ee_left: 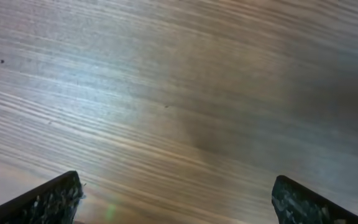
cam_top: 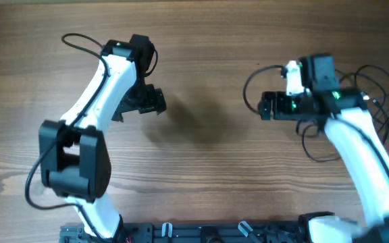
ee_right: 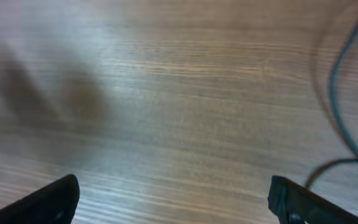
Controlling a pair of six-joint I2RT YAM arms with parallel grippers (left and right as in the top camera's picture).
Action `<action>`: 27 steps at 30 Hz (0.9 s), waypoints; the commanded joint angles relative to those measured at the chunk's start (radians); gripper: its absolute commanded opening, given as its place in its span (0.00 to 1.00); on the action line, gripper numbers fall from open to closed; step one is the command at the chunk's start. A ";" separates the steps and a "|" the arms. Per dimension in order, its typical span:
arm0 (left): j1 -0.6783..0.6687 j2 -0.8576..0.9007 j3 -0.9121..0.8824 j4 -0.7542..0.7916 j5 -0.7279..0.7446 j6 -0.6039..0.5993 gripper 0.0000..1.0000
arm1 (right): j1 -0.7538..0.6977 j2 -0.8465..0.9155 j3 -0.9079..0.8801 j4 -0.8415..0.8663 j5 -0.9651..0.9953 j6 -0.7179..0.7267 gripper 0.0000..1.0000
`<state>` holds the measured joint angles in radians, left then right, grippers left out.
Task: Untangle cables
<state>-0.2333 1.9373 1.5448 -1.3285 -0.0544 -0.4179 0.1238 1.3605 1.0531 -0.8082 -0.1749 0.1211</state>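
The cables are thin black cords lying in loose loops on the wooden table around my right arm. Most lie at the far right, and one [cam_top: 314, 150] sits below the arm. A blurred stretch of cord [ee_right: 335, 81] shows at the right edge of the right wrist view. My right gripper [cam_top: 265, 106] [ee_right: 173, 190] is open and empty over bare wood. My left gripper [cam_top: 155, 101] [ee_left: 176, 186] is open and empty over bare wood, far from the cables.
The wooden table [cam_top: 208, 61] fills the view. A thicker black cable [cam_top: 80, 42] belongs to the left arm. The arm bases and a black rail [cam_top: 201, 233] line the front edge.
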 commanded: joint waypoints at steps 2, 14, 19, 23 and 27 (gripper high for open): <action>-0.032 -0.301 -0.211 0.205 0.012 -0.016 1.00 | 0.000 -0.293 -0.152 0.090 0.046 0.012 1.00; -0.031 -1.128 -0.705 0.557 0.009 -0.013 1.00 | 0.000 -0.601 -0.197 0.082 0.073 0.012 1.00; -0.031 -1.125 -0.705 0.550 0.009 -0.013 1.00 | 0.000 -0.498 -0.197 0.082 0.073 0.012 1.00; -0.031 -1.110 -0.705 0.550 0.009 -0.013 1.00 | 0.025 -0.481 -0.198 0.082 0.073 0.012 1.00; -0.031 -1.086 -0.705 0.550 0.009 -0.013 1.00 | 0.026 -0.608 -0.198 0.082 0.073 0.012 1.00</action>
<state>-0.2626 0.8360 0.8497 -0.7780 -0.0437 -0.4252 0.1432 0.8368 0.8570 -0.7284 -0.1211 0.1276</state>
